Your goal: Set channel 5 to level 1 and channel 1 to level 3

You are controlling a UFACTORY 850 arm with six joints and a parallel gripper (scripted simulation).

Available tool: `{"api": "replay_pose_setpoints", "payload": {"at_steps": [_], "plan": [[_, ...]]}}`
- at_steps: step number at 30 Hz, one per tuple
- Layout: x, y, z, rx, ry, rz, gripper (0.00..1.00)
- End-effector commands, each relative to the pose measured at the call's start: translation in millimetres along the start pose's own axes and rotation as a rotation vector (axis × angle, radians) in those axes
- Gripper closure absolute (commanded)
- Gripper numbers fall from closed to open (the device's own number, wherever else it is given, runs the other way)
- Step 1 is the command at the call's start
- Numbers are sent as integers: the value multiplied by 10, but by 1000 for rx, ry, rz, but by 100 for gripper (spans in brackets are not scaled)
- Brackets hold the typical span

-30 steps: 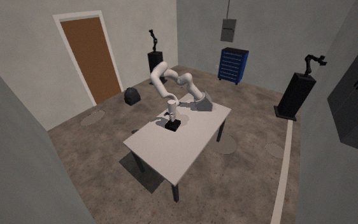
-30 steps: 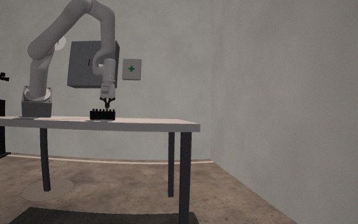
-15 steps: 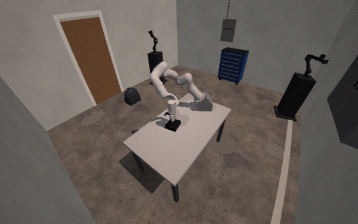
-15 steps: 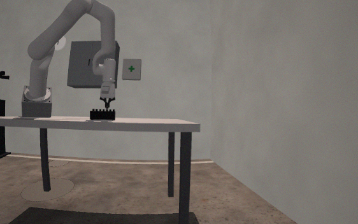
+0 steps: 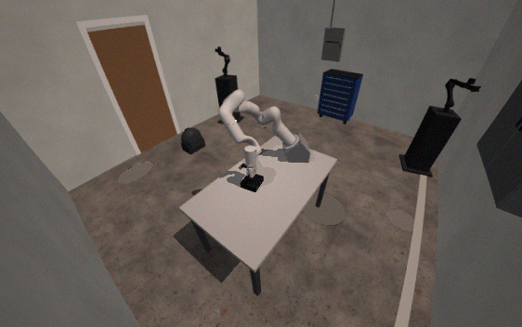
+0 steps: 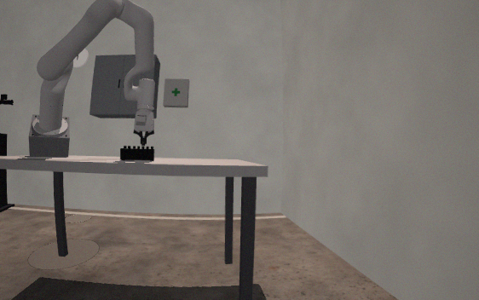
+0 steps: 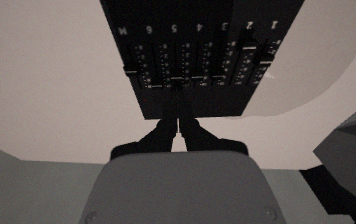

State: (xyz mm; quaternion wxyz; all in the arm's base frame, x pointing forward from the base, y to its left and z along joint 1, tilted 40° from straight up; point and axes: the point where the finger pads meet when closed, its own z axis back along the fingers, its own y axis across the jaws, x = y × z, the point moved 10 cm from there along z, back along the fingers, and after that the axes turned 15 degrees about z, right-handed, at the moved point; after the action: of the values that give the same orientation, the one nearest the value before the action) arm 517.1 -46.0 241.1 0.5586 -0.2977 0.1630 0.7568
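Pressing closed and empty, the dark tapered pincer [image 7: 177, 107] meets the matte-black, ridged lighting desk [image 7: 200, 55]

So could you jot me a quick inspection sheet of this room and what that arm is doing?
Surface: white table, desk standing on it.
Job's things: black lighting desk; faders labelled 1 to 6 and M, caps at differing heights.
Clutter: nothing seen on the table.
Grippers: gripper shut, holding nothing, tips down at the channel 5 fader.
Cables: nothing seen.
Surroundings: brown door, blue cabinet, two dark arms on pedestals, first-aid box.
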Motion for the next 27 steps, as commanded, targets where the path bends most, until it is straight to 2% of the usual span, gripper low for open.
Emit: {"api": "replay_pose_setpoints", "payload": {"at_steps": [1, 27], "plan": [[-2, -5, 5, -1, 0, 0, 100], [-2, -5, -101, -1, 0, 0, 100]]}}
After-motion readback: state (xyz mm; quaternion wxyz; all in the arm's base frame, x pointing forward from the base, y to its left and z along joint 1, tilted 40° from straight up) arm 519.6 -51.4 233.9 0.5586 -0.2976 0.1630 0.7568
